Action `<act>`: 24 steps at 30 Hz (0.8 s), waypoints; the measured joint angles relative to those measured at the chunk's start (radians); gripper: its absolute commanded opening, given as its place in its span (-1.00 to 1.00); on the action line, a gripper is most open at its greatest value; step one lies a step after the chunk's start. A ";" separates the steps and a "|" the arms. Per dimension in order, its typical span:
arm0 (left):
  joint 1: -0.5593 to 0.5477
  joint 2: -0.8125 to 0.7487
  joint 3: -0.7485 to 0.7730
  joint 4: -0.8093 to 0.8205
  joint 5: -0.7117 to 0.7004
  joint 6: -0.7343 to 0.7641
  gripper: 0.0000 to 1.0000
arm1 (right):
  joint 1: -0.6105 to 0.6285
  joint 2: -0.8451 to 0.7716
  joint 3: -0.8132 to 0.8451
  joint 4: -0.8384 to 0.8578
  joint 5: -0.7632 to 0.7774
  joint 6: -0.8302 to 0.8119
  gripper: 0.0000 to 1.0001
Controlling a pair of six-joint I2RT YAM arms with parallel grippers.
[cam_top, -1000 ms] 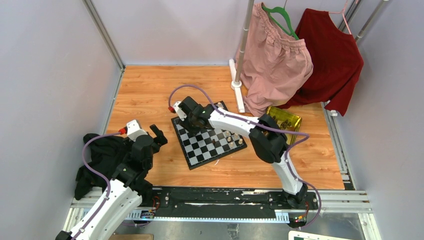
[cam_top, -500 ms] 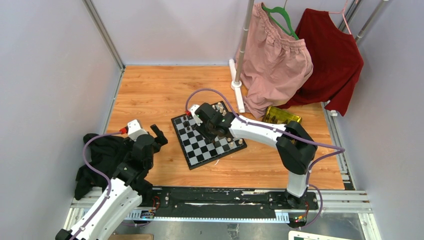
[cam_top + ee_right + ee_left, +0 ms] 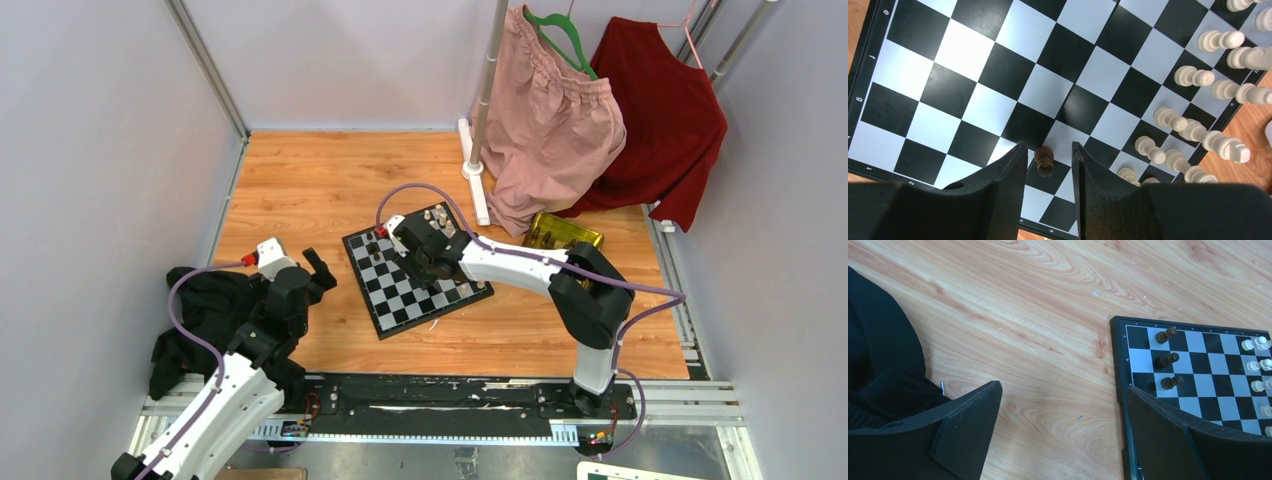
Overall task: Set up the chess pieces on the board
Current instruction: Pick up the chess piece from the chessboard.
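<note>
The board lies at the table's middle. Three dark chess pieces stand in a column along its left edge, also seen from above. Cream pieces line the opposite side. My right gripper hangs over the board, also in the top view. Its jaws are narrowly open around a dark pawn that stands on a square, with a gap on each side. My left gripper is wide open and empty over bare wood, left of the board, and shows in the top view.
A gold tray sits right of the board, partly behind the right arm. A black cloth lies at the left. A pink garment and a red one hang from a rack whose white foot stands behind the board.
My right gripper moved from the board's far-left corner rightward to over its middle, then nearly stopped. The left arm has not moved.
</note>
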 measured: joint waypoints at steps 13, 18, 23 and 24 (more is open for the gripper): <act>0.000 0.002 0.000 0.006 0.008 0.000 1.00 | 0.000 0.000 -0.044 0.013 0.000 0.039 -0.39; 0.000 0.005 0.000 0.006 0.008 0.000 1.00 | -0.002 -0.004 -0.058 0.021 -0.002 0.051 -0.71; 0.000 0.007 -0.001 0.007 0.011 0.000 1.00 | -0.003 -0.011 -0.066 0.025 -0.004 0.059 -0.99; 0.000 0.007 -0.001 0.007 0.011 0.000 1.00 | -0.004 -0.012 -0.068 0.026 -0.005 0.060 -1.00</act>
